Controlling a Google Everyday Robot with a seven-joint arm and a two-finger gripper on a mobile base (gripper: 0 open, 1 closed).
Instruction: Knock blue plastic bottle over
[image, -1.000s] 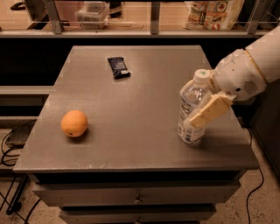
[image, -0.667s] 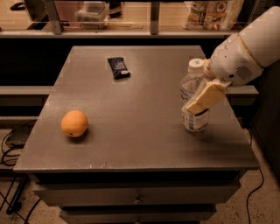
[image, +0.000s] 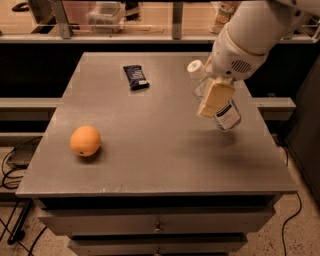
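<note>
The blue plastic bottle is clear with a white cap and a blue-and-white label. It hangs tilted above the right side of the grey table, cap pointing up and to the left, base down and to the right. Its shadow falls on the tabletop below it. My gripper comes in from the upper right on a white arm and is shut on the bottle's middle. One tan finger lies across the bottle's front; the other is hidden behind it.
An orange fruit sits at the table's left front. A small dark-blue snack wrapper lies at the back centre. A shelf rail with containers runs behind the table. Drawers are below the front edge.
The bottle stood upright on the table's right side with my gripper around it. Now it is lifted off the surface and tilted, cap swung left, carried a little toward the back.
</note>
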